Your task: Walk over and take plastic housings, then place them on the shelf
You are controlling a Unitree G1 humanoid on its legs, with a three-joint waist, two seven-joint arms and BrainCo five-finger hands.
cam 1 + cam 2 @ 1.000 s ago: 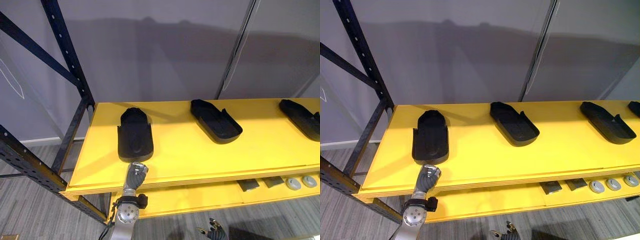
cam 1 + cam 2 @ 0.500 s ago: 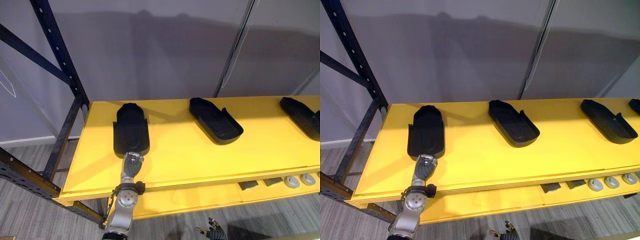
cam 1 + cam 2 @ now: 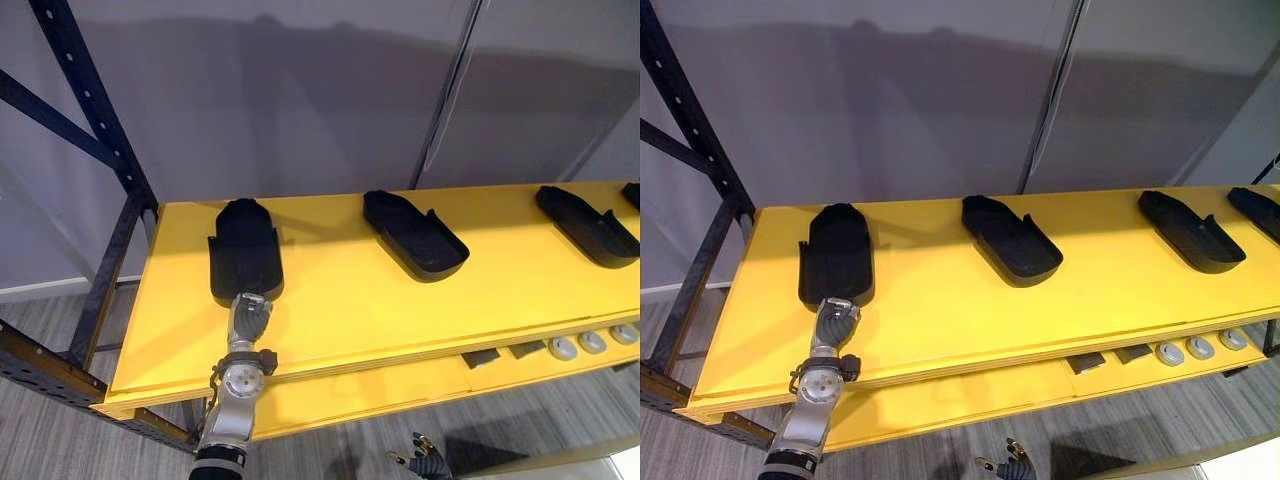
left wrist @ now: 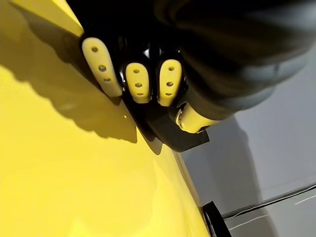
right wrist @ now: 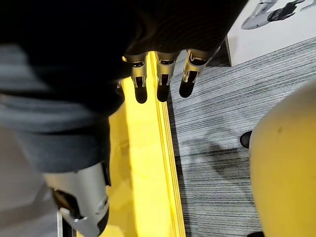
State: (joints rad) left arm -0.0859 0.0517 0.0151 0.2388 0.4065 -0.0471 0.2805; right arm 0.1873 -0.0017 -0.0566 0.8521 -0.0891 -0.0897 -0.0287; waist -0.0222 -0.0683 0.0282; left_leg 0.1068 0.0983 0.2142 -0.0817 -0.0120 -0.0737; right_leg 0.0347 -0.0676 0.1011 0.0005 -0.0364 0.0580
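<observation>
The left robot hand [image 3: 249, 313] reaches over the front edge of the yellow shelf [image 3: 340, 300] and meets the near end of the end housing [image 3: 244, 258], a black plastic shell lying flat on the board with its long axis running front to back. Whether the left robot hand grips this housing or merely touches it cannot be told. To the right of the end housing lie a second housing [image 3: 414, 236], a third housing [image 3: 586, 224] and, farthest right, a fourth housing [image 3: 1258, 208], all well apart from one another. To its left rises the black upright [image 3: 90, 160] of the rack. Below and to its right, a lower board [image 3: 340, 395] carries grey discs [image 3: 592, 342]. The right robot hand [image 5: 163, 81] hangs low, below and right of the end housing, its fingers [image 5: 139, 84] loosely extended over the floor [image 5: 222, 123] and empty. The placement appears nearly complete. Likely hazards are that a withdrawal made before contact is fully broken would drag the end housing toward the front edge, and that a low wrist would catch that edge.
</observation>
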